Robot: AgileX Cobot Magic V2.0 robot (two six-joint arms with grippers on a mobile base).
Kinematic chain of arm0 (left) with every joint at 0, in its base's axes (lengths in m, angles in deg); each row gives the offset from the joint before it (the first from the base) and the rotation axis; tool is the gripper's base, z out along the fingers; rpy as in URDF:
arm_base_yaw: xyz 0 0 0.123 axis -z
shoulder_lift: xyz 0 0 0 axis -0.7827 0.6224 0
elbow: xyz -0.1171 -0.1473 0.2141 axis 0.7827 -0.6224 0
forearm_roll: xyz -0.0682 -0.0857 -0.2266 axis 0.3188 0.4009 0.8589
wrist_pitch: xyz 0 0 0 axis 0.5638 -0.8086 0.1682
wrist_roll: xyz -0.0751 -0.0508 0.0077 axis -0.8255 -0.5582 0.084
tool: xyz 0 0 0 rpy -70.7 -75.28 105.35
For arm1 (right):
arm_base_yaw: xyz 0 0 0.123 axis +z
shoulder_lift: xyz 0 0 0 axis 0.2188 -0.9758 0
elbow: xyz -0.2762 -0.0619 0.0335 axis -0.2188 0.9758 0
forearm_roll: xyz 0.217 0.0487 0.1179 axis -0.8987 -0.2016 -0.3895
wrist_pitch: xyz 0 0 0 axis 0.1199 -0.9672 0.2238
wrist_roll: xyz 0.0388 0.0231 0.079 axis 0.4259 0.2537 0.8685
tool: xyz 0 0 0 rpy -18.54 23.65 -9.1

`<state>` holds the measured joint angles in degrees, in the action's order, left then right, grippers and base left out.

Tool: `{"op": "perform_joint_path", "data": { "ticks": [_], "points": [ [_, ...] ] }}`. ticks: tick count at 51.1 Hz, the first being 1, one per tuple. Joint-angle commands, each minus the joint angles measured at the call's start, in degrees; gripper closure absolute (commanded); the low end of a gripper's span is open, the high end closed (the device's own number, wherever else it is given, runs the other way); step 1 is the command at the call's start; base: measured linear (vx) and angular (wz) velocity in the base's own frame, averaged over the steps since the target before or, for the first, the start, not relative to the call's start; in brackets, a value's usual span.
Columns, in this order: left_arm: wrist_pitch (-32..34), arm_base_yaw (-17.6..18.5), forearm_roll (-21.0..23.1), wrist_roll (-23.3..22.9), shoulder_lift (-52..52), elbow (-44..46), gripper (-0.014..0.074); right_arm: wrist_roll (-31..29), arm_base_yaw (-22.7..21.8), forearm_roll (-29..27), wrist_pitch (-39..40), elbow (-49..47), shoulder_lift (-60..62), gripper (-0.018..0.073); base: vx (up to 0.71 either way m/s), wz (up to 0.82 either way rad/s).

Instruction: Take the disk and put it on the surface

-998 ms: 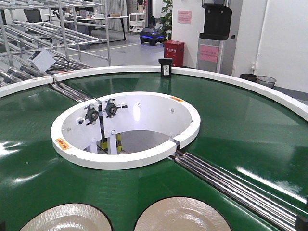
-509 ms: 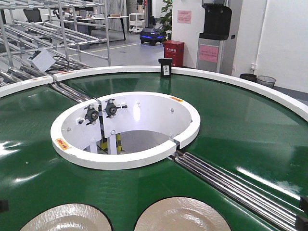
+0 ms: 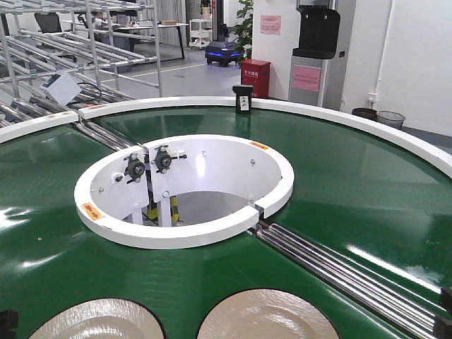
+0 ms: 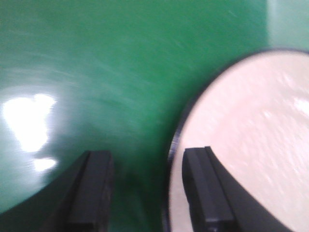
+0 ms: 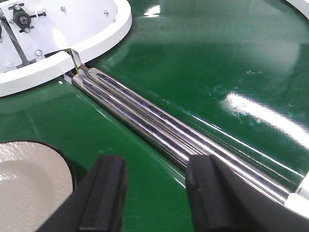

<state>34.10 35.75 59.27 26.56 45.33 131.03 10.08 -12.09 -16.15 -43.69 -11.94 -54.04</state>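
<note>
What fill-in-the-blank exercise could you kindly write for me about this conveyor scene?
1. In the front view, ____ cream disks lie on the conveyor belt.
2. The left gripper straddles a disk's edge, its jaws ____.
3. The right gripper hangs over belt coloured ____.
4. The ring around the central opening is coloured ____.

Missing words: two; open; green; white.
</note>
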Motion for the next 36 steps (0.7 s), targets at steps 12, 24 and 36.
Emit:
{"op": "perform_joint_path", "data": {
  "ticks": [12,24,36],
  "points": [
    [-10.04,-1.82,23.01,26.12,6.76,1.87,0.0147,-0.15,-0.01,0.28,4.96,-2.07,0.45,0.0182,0.0,0.0],
    [-13.4,-1.82,27.84,31.67,11.89,1.87,0.0147,-0.15,-0.01,0.28,4.96,-2.07,0.45,0.0182,0.0,0.0],
    [-19.6,-1.82,32.15,35.13,15.5,1.87,0.0202,-0.15,-0.01,0.27,5.0,-1.98,0.45,0.0183,0.0,0.0]
  ]
}}
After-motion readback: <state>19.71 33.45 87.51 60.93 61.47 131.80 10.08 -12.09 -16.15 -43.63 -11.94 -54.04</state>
